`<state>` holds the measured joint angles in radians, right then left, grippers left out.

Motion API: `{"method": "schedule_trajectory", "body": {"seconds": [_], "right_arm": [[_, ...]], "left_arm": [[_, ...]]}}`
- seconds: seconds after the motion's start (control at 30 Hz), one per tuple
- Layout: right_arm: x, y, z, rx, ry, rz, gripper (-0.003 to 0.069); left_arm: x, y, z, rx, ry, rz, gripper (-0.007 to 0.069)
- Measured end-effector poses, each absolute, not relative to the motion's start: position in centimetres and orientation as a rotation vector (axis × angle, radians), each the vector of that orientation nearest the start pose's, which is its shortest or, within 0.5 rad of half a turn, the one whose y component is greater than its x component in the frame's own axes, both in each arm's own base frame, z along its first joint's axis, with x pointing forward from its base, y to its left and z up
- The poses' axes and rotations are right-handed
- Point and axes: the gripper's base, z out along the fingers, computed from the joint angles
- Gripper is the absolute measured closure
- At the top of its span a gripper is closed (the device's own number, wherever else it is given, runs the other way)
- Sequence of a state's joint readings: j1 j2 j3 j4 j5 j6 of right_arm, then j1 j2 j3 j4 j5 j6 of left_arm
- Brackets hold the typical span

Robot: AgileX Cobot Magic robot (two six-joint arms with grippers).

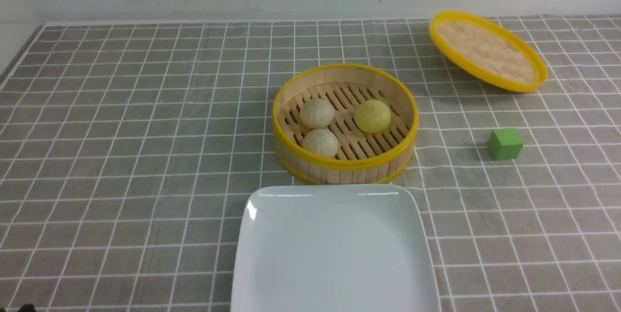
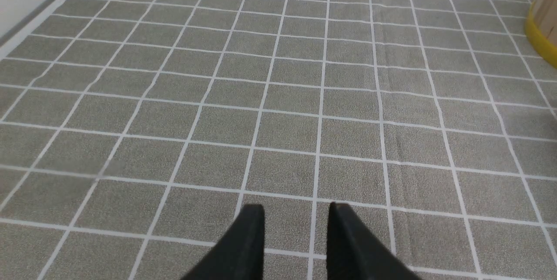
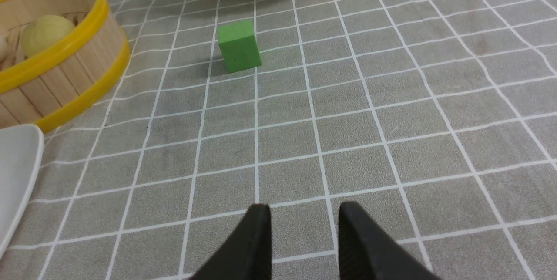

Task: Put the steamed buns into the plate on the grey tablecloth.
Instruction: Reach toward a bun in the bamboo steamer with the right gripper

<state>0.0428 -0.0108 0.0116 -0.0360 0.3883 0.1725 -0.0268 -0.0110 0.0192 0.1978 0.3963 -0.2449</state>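
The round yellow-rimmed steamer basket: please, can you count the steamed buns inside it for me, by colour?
Off-white pleated round buns: 2
Pale yellow pleated round bun: 1
Total in the round yellow-rimmed bamboo steamer basket: 3
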Motion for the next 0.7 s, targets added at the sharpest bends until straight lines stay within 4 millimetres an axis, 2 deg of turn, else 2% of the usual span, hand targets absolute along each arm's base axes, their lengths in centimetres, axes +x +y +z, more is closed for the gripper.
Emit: {"method": "schedule_trajectory", "body": {"seconds": [0.37, 0.47, 0.5, 0.53, 0.57, 0.6, 0.63, 0.67, 0.7], "right_arm": [[5.2, 0.1, 17.5, 0.1, 1.871, 0.113, 0.042], [5.2, 0.1, 17.5, 0.098, 1.871, 0.11, 0.042], [5.2, 0.1, 17.5, 0.104, 1.87, 0.116, 0.042], [5.2, 0.2, 17.5, 0.159, 1.865, 0.176, 0.042], [5.2, 0.3, 17.5, 0.182, 1.865, 0.203, 0.042], [5.2, 0.6, 17.5, 0.297, 1.855, 0.339, 0.042], [5.2, 0.8, 17.6, 0.376, 1.846, 0.427, 0.042], [5.2, 0.8, 17.6, 0.393, 1.844, 0.447, 0.042], [5.2, 1.2, 17.6, 0.516, 1.824, 0.593, 0.042]], "left_arm": [[5.2, 0.6, 17.2, -0.085, 1.878, 0.01, 0.0384], [5.2, 0.5, 17.3, -0.132, 1.87, -0.039, 0.0384], [5.3, 0.3, 17.3, -0.189, 1.858, -0.104, 0.0384], [5.3, -0.1, 17.4, -0.366, 1.818, -0.309, 0.0384], [5.3, -0.1, 17.4, -0.386, 1.809, -0.332, 0.0384], [5.4, -0.5, 17.6, -0.587, 1.755, -0.556, 0.0384], [5.4, -0.7, 17.7, -0.71, 1.713, -0.69, 0.0384], [5.4, -0.8, 17.8, -0.734, 1.704, -0.715, 0.0384], [5.4, -1.0, 17.9, -0.863, 1.651, -0.855, 0.0384]]}}
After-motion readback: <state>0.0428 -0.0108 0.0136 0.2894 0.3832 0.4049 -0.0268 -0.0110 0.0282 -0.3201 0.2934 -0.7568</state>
